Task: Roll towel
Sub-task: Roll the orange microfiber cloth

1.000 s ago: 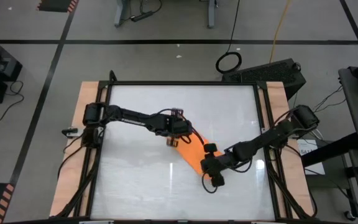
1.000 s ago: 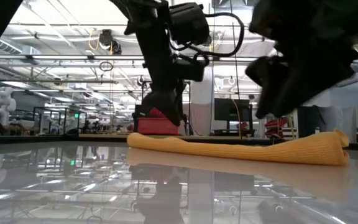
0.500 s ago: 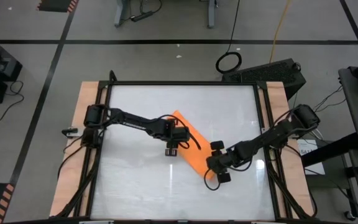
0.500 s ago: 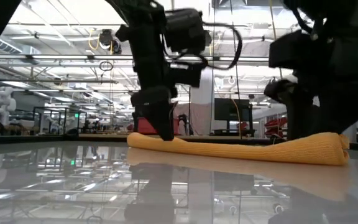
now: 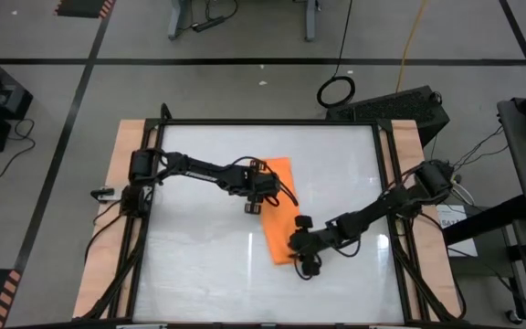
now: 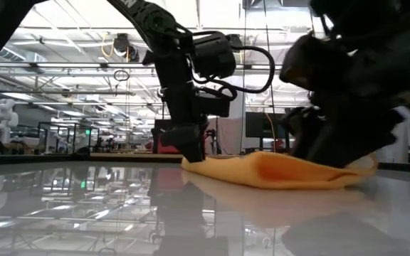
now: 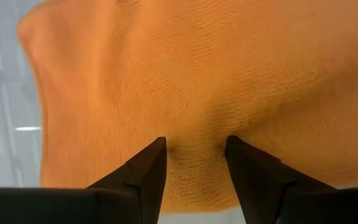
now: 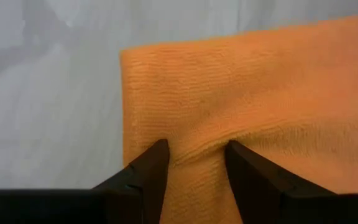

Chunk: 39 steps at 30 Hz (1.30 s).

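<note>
Lying near the middle of the white table (image 5: 190, 265): towel (image 5: 279, 208), orange, folded into a narrow band running from the centre toward the near right. Low and slightly humped in the low view (image 6: 283, 171), far end thin, near end thicker.

Left gripper (image 5: 254, 205) set down at the towel's far end, on its left edge. Fingers (image 7: 143, 171) part-spread, tips pressed into the cloth, a small ridge of fabric bunched between them; not a pinch on the towel edge. Left arm reaching in from the table's left side.

Right gripper (image 5: 303, 260) set down at the towel's near end, close to its corner. Fingers (image 8: 146, 168) likewise part-spread, tips sunk into the pile with a fold of cloth raised between them (image 8: 197, 149); also pressing on the towel, not gripping it. Right arm reaching in from the table's right side.

Wooden border strips (image 5: 115, 174) along both table sides.
</note>
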Available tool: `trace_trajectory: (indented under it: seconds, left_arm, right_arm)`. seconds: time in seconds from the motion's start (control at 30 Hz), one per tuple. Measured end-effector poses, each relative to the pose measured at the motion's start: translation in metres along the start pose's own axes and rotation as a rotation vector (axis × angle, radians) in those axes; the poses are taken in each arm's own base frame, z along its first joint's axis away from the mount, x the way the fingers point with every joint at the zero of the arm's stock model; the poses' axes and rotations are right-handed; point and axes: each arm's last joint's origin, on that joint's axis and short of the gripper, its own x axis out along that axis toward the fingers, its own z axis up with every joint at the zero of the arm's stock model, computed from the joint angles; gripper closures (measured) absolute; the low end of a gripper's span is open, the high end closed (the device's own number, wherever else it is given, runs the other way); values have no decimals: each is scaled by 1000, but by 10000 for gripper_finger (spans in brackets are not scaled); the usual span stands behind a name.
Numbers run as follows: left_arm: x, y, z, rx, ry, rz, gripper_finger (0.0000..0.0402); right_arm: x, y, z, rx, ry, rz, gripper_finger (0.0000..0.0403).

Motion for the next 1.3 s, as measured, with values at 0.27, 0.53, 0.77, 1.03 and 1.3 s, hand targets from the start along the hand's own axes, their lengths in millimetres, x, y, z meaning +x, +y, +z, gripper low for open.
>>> trace_trajectory:
  seconds: [0.27, 0.53, 0.77, 1.03, 1.3]
  left_arm:
    - [7, 13, -2, 99, -13, 28, 228]
    - [-14, 5, -5, 175, 99, -3, 228]
    - [-42, -12, -2, 186, 99, 19, 228]
    - [-60, -49, 13, 130, -35, -123, 228]
    - [-84, -108, 18, 198, -91, -200, 228]
  right_arm:
    - [35, -3, 23, 63, -107, -2, 248]
    - [14, -3, 46, -26, 13, -112, 248]
    - [-26, -4, 62, -50, 8, -145, 248]
    - [-20, -12, 47, -139, 100, -219, 248]
    - [-30, 11, 33, -244, 181, -182, 248]
